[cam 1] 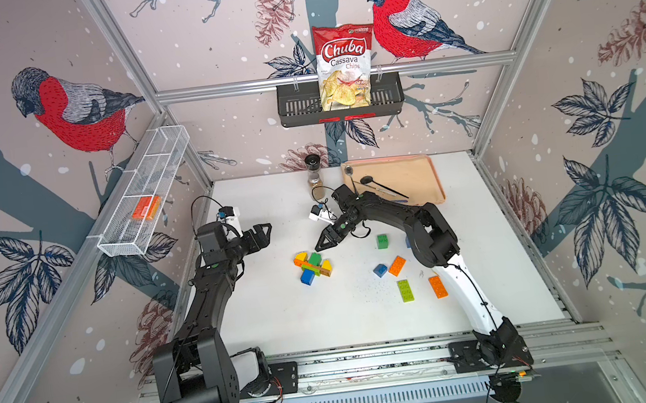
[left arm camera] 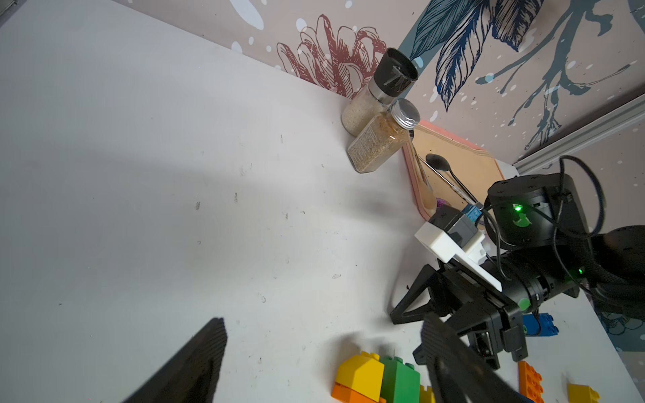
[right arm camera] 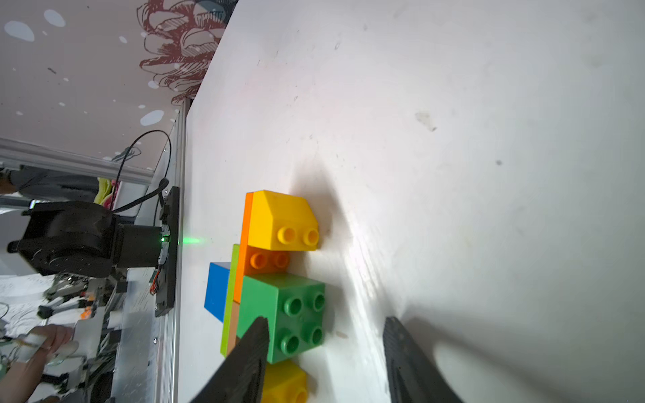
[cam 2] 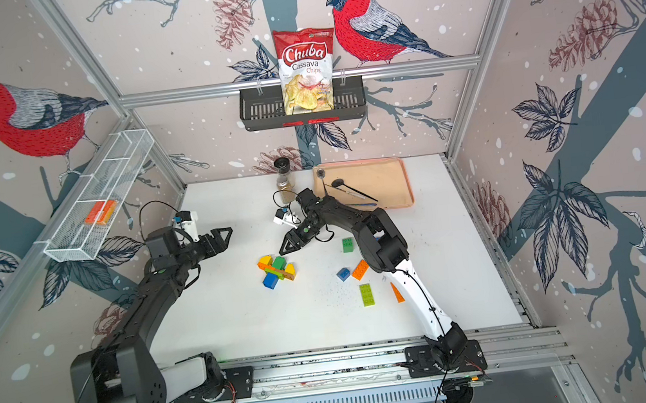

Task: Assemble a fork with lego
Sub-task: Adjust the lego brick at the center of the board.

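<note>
basket [cam 1: 295,106]: chips bag [cam 1: 344,65] | wire rack [cam 1: 160,146]: orng block [cam 1: 145,208] | tray [cam 1: 413,176]: spoons [cam 1: 366,180] | lego [cam 1: 312,267]: tbl [cam 1: 284,317]

Bright, soft shadows, blurred wrist foregrounds

Bricks [cam 1: 313,267] are showing yellow, green, orange, lime and blue; the table [cam 1: 284,317] is looking white; walls [cam 1: 214,38] are showing red birds.

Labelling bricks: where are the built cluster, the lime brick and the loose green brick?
built cluster [cam 1: 314,259]: in a top view, its green brick.
lime brick [cam 1: 405,290]: in a top view, studded face.
loose green brick [cam 1: 382,241]: in a top view, studded top.
</note>
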Controlling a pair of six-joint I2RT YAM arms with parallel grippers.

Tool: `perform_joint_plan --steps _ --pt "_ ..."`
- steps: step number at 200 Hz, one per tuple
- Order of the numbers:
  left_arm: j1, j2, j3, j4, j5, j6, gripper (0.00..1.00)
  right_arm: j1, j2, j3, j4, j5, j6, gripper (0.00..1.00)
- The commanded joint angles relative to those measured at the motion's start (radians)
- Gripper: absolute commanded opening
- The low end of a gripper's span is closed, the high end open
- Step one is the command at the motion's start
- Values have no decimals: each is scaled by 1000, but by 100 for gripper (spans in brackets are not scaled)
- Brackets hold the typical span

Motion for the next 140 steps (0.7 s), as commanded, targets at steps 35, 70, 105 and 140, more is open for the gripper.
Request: perform_joint_plan --steps 35,70,105,140 --pt "-18 -20 -21 96 115 -37 98 -3 -242 -245 243 268 101 100" --pt "-84 -36 11 64 65 -32 98 4 -391 -391 324 426 181 100" --pt "-142 -83 24 39 -67 -38 99 68 -585 -613 481 736 239 100" --pt "-162 -69 73 -73 -26 -32 99 83 -673 -668 419 806 290 100"
